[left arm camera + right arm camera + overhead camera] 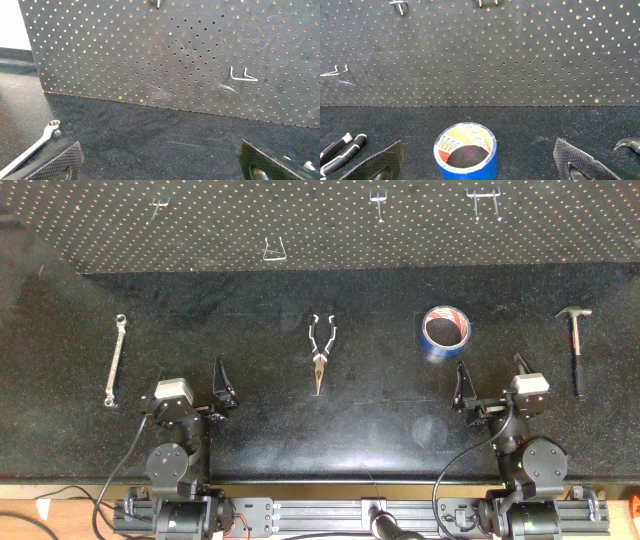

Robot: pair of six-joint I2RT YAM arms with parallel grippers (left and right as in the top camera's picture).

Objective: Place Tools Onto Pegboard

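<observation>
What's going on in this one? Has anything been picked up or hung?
Nothing is being handled right now. Both arms sit near their bases, with the left claw and the right claw open and holding nothing. Four things lie on the black table: a wrench at the left, pliers in the middle, a roll of blue tape in front of the right claw, and a hammer at the far right. The pegboard behind them has bare hooks; no tool hangs there.
</observation>
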